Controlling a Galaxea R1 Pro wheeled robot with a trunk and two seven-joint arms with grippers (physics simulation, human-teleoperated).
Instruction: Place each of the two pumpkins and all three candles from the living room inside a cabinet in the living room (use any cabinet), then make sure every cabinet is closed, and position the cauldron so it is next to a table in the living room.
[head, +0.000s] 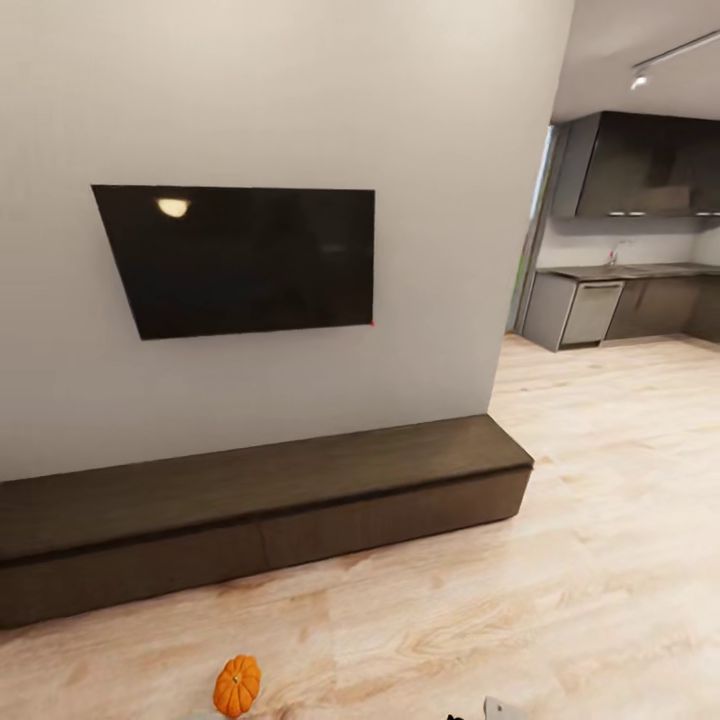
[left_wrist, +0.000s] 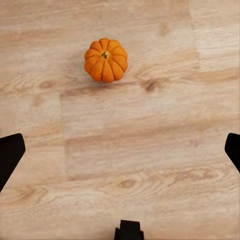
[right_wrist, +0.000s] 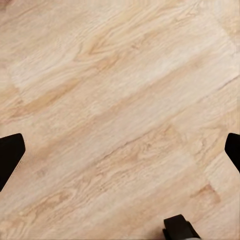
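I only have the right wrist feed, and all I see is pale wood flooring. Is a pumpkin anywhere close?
Observer: Yes. A small orange ribbed pumpkin sits on the floor just ahead, toward the robot's left.
Operator: Is the left claw on it?
Observer: No. The left claw is open above bare floor, and the pumpkin lies beyond its fingers.
Operator: Where is the cabinet?
Observer: The long low dark brown wooden cabinet runs along the wall ahead, with its fronts shut.
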